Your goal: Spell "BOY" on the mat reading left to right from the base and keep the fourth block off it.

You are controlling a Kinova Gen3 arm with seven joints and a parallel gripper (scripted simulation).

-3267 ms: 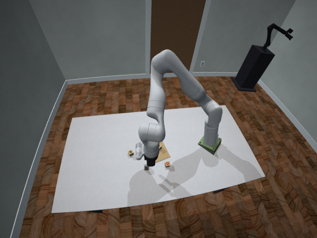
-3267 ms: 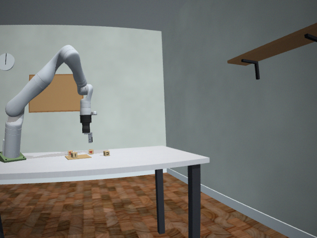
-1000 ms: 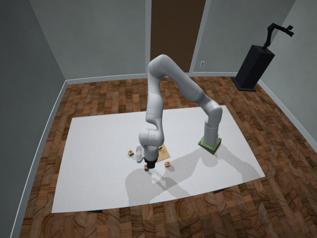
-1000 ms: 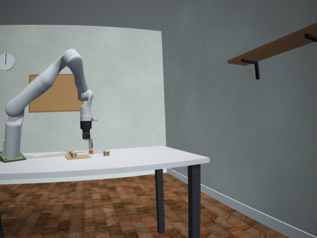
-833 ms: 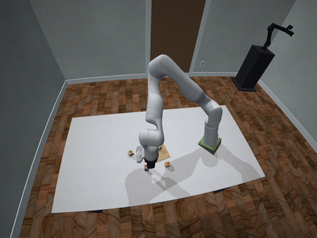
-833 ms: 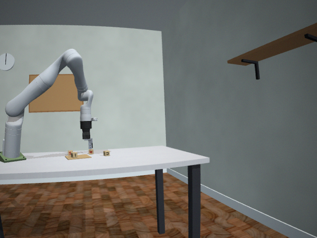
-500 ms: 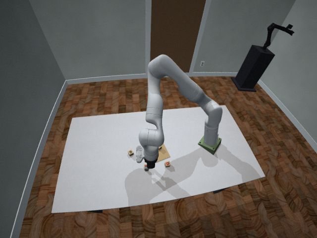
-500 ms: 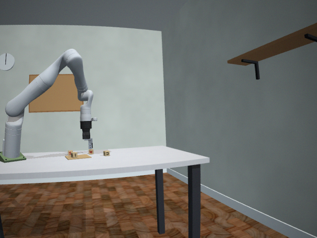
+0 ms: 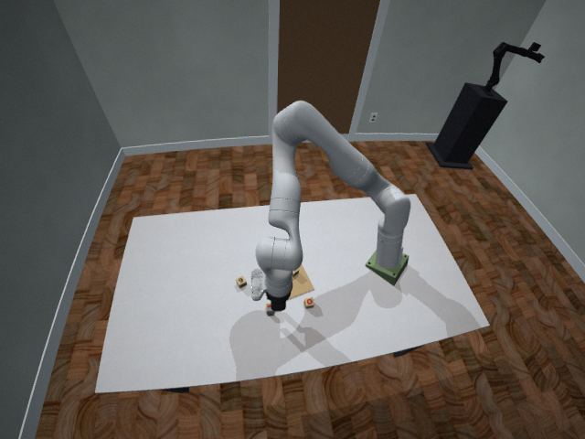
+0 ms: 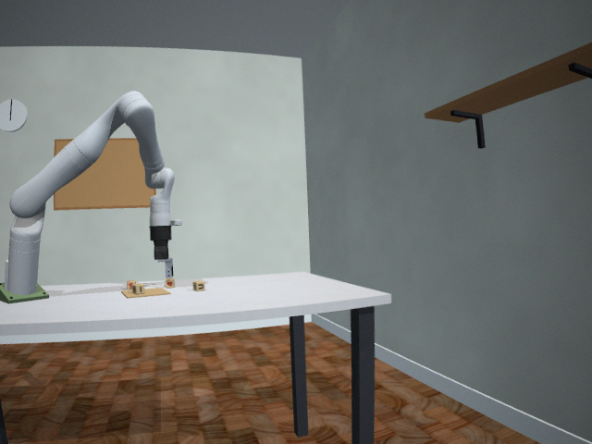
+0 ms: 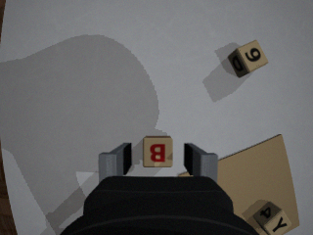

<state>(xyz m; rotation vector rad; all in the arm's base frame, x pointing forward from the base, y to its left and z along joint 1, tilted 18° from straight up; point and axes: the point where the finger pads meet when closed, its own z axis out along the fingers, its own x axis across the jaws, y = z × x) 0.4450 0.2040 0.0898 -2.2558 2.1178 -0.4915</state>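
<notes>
Tan mat (image 11: pixel 257 168) half behind tool (image 11: pixel 158 159)

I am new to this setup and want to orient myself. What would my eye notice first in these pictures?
First, the tall white arm bending down over the white table, its open gripper straddling the B block without gripping it. Next, the tan mat beside it carries the Y block, while the block marked 6 sits apart on the bare table and a block with a red letter lies off the mat's other side.
</notes>
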